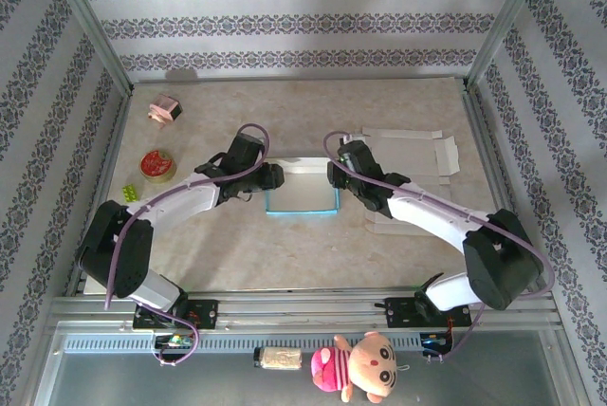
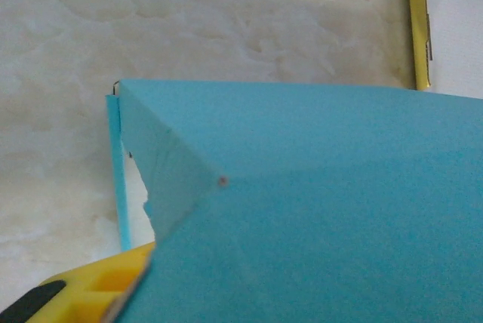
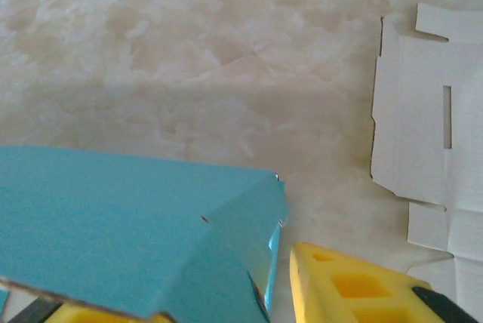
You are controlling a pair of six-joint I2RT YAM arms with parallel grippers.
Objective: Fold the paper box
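Observation:
The blue paper box [image 1: 302, 190] lies mid-table, open side up, with a pale inside. My left gripper [image 1: 270, 176] is at its left end and my right gripper [image 1: 337, 176] at its right end. In the left wrist view the blue box [image 2: 317, 210] hangs over the left gripper [image 2: 249, 296]. One yellow finger [image 2: 90, 293] shows far out at the lower left and the other is hidden under the card. In the right wrist view the box corner [image 3: 151, 225] sits between the wide-apart fingers of the open right gripper [image 3: 226, 293], with the right finger [image 3: 355, 285] just off the box edge.
A flat white box blank [image 1: 410, 155] [image 3: 430, 149] lies right of the blue box, under the right arm. A yellow-edged white card [image 2: 453, 29] is nearby. A pink object [image 1: 165, 110], a red round item [image 1: 156, 165] and a small green piece [image 1: 129, 193] sit at the left.

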